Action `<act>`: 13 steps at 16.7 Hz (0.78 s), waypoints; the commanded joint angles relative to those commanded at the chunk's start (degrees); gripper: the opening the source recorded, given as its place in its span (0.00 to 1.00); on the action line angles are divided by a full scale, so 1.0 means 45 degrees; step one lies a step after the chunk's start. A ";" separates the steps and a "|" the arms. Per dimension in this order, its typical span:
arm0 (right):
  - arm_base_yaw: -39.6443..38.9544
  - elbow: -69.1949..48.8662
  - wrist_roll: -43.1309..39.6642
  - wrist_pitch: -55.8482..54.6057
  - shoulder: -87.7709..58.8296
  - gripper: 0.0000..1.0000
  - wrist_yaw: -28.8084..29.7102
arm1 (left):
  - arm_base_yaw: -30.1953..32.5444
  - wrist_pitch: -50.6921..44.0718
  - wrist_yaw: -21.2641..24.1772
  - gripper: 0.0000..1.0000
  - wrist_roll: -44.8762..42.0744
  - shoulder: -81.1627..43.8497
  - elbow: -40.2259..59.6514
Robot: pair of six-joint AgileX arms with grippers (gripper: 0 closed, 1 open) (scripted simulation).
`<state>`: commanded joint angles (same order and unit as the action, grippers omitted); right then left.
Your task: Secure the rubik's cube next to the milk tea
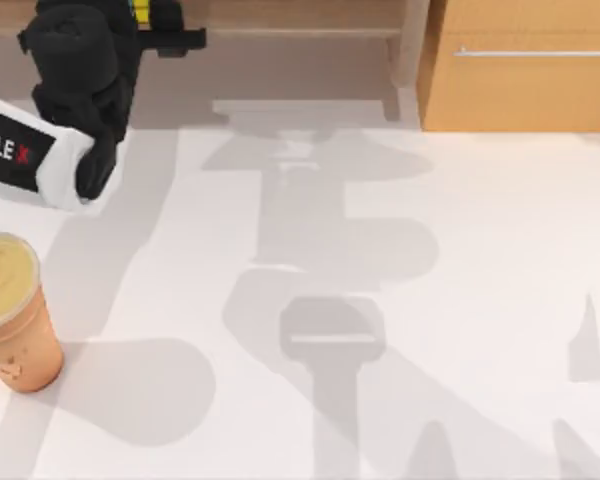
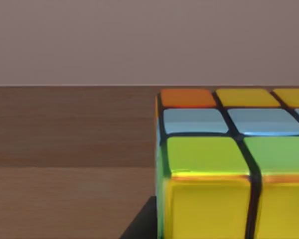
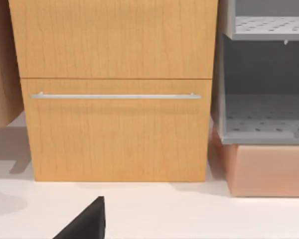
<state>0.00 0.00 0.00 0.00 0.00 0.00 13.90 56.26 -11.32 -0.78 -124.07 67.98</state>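
The left arm (image 1: 75, 110) of the AgileX pair reaches in from the top view's left edge and bends toward the far left corner of the white bench (image 1: 380, 300), its black wrist raised over the back edge; a sliver of yellow and blue shows at the tip of the left gripper (image 1: 145, 15), at the very top of that view; in the left wrist view one cube (image 2: 234, 164) looms close against the camera, orange and yellow stickers on its far row, pale blue in the middle, green nearest, yellow on the face below, all on a dark grid, with wooden boards and a plain wall behind it; whether the jaws are clamped on the cube I cannot tell, since no finger shows clearly; one milk tea (image 1: 10, 315) stands upright on the bench at the left edge, creamy top under a clear lid, well apart from the raised cube; the right arm shows as a dark wedge in the right wrist view, which faces one wooden cabinet (image 3: 117, 89) with a single metal bar handle (image 3: 114, 96) and a grey shelf unit (image 3: 264, 74) beside it; its jaws cannot be judged either.
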 joint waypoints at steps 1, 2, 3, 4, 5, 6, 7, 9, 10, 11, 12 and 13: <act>0.0000 0.0000 0.0000 0.0000 0.0000 1.00 0.0000 | 0.0036 -0.0001 -0.0005 0.00 -0.0020 0.0016 -0.0010; 0.0000 0.0000 0.0000 0.0000 0.0000 1.00 0.0000 | 0.0044 0.0014 -0.0036 0.00 -0.0004 0.0021 -0.0007; 0.0000 0.0000 0.0000 0.0000 0.0000 1.00 0.0000 | 0.0076 0.0074 -0.0174 0.00 0.0079 0.0052 0.0000; 0.0000 0.0000 0.0000 0.0000 0.0000 1.00 0.0000 | 0.0109 0.0140 -0.0364 0.00 0.0195 0.0108 0.0006; 0.0000 0.0000 0.0000 0.0000 0.0000 1.00 0.0000 | 0.0130 0.0190 -0.0565 0.00 0.0309 0.0183 0.0010; 0.0000 0.0000 0.0000 0.0000 0.0000 1.00 0.0000 | 0.0146 0.0217 -0.0745 0.00 0.0407 0.0271 0.0019; 0.0000 0.0000 0.0000 0.0000 0.0000 1.00 0.0000 | 0.0165 0.0225 -0.0877 0.00 0.0473 0.0352 0.0037; 0.0000 0.0000 0.0000 0.0000 0.0000 1.00 0.0000 | 0.0187 0.0170 -0.0960 0.00 0.0492 0.0445 0.0054; 0.0000 0.0000 0.0000 0.0000 0.0000 1.00 0.0000 | 0.0174 0.0108 -0.0908 0.00 0.0448 0.0472 0.0056; 0.0000 0.0000 0.0000 0.0000 0.0000 1.00 0.0000 | 0.0149 0.0031 -0.0796 0.00 0.0389 0.0471 0.0069; 0.0000 0.0000 0.0000 0.0000 0.0000 1.00 0.0000 | 0.0118 -0.0060 -0.0637 0.00 0.0309 0.0441 0.0092; 0.0000 0.0000 0.0000 0.0000 0.0000 1.00 0.0000 | 0.0087 -0.0166 -0.0445 0.00 0.0210 0.0404 0.0109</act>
<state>0.00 0.00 0.00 0.00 0.00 0.00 14.29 55.51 -13.33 0.16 -122.25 68.47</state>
